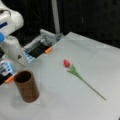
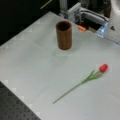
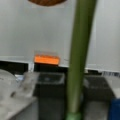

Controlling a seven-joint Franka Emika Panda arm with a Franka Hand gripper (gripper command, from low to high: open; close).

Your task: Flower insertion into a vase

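Your vase (image 1: 26,85) stands upright and empty on the grey table (image 2: 32,65), a plain reddish-brown cylinder. The tulip (image 1: 75,72) lies flat well apart from it, red head, green stem, in both front views. No readable writing anywhere. The wrist view shows a green rod (image 3: 79,55). The gripper's jaws are nearly closed.
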